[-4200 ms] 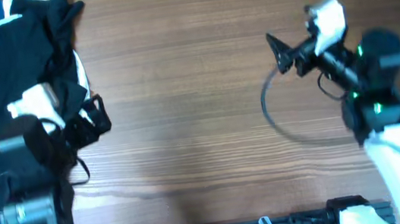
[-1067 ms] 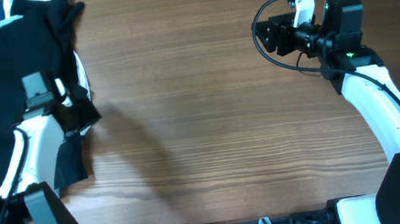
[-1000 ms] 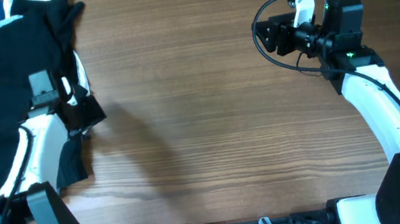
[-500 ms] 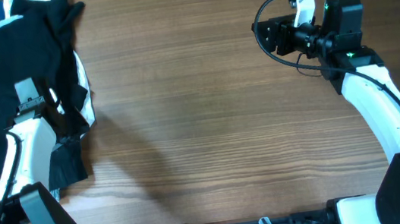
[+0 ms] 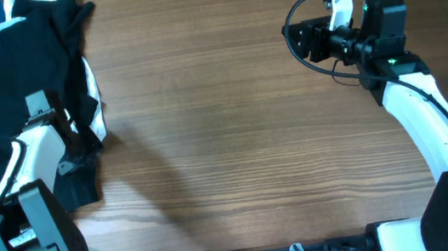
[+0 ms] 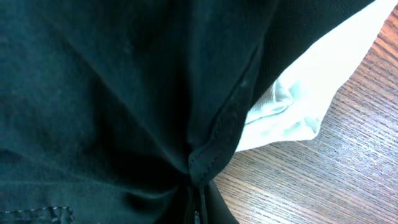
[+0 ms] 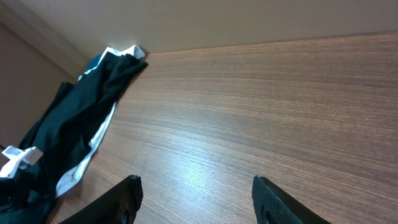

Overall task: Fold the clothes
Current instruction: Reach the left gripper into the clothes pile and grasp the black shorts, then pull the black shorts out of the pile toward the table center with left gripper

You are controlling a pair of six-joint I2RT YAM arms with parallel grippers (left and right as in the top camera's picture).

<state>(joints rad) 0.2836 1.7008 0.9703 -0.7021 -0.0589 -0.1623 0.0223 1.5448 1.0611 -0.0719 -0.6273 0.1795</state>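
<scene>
Dark clothes (image 5: 13, 83) heaped lengthwise front-to-back along wooden bench (image 5: 226, 142) left edge; left gripper (image 5: 79, 143) jaws pinching them, right gripper (image 7: 198, 190) jaws spread.

Black garment (image 5: 4, 75), white cloth (image 6: 298, 93), brown wood-grain table (image 5: 234, 141)

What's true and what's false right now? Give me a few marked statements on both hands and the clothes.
1. The right hand is open and holds nothing. True.
2. The clothes pile lies at the middle of the table. False: it lies at the table's left edge.
3. A white garment shows beside the black garment. True.
4. The left hand is over bare wood. False: it is at the pile, with black fabric gathered at its fingers.
</scene>
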